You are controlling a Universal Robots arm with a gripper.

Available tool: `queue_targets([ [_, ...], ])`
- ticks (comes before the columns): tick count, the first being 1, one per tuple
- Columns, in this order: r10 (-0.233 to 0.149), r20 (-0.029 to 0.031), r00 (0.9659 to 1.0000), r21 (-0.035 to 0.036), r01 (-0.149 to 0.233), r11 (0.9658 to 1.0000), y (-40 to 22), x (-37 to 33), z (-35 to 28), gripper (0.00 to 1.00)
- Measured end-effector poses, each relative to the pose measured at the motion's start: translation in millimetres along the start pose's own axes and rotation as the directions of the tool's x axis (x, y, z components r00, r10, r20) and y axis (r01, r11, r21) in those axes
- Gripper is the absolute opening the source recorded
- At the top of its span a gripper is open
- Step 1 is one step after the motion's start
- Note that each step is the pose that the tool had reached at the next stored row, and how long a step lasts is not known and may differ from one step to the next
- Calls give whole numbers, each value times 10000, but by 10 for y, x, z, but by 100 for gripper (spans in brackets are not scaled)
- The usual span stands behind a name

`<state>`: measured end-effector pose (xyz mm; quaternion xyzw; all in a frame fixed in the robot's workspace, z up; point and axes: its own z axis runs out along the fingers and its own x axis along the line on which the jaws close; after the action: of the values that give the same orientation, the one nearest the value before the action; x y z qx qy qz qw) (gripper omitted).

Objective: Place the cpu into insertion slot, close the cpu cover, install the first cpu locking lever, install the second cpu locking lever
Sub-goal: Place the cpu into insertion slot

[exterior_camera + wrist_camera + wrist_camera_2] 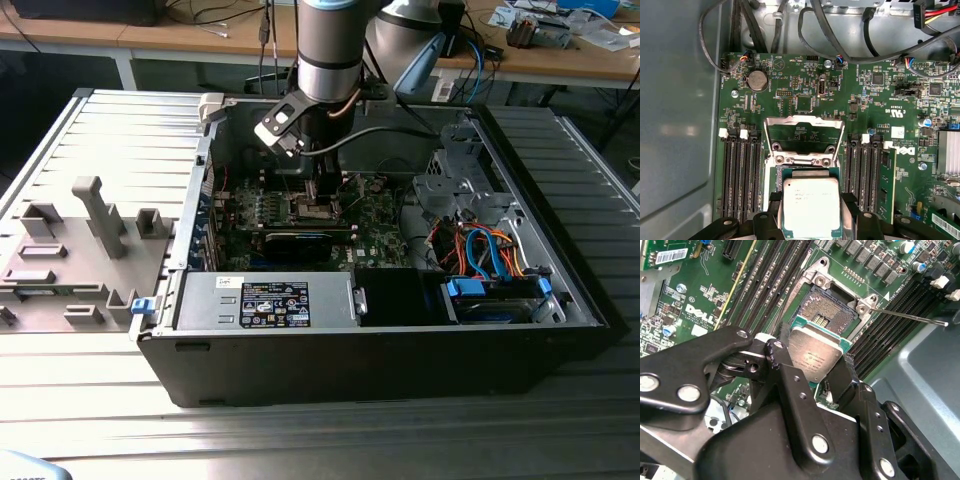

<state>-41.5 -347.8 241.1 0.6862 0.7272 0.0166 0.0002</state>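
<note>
insertion slot (832, 307) partly hidden by cpu (816, 352), cpu sides behind jaws

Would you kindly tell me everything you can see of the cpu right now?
The cpu is a small flat square chip: a silvery-tan metal top with faint print on a green base. The gripper holds it by two opposite edges between its black fingers, roughly level, top up. It hangs above the motherboard at the edge of the bare insertion slot, not seated.
</note>
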Motion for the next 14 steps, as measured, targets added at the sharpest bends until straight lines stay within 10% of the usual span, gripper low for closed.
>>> queue_targets([
  [14,0,-1,10000,0,0,10000,-1,14,48,55],
])
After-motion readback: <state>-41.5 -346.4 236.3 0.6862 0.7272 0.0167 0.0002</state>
